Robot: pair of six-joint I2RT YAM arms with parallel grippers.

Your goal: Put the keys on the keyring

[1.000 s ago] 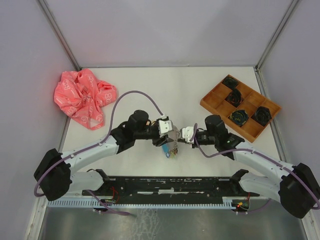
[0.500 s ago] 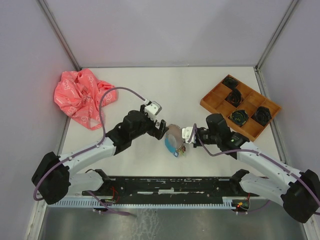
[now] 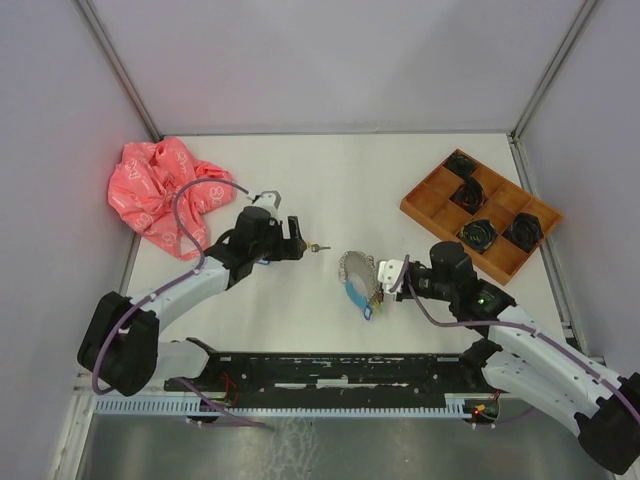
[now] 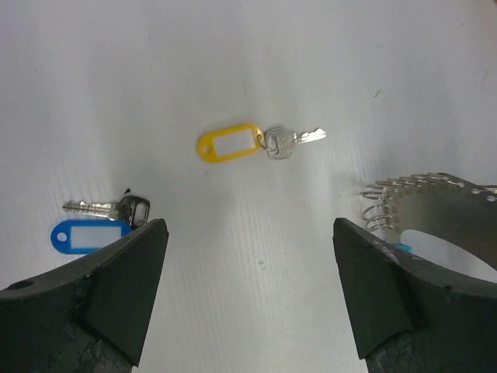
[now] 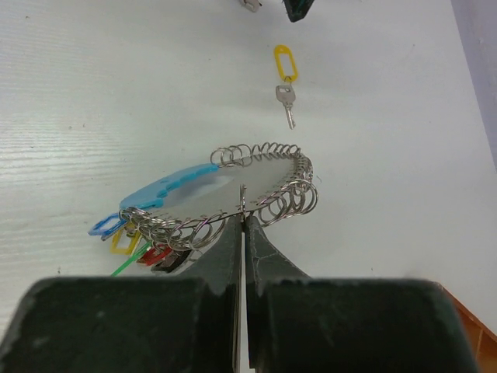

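Nearest the bases, the right gripper stays pinched shut on the rim of the keyring, whose coil of loops already carries a cluster of coloured tags. The left gripper, which was up against the ring a second ago, has swung away to the left and now hovers with its jaws spread wide over two loose keys lying on the table. The yellow-tagged key lies ahead of its fingers and the blue-tagged key just beside one of them. The pull-back suggests it is going for the next key, with at least two left to thread. Beyond them, a pink bag and a wooden tray lie well apart from the work.
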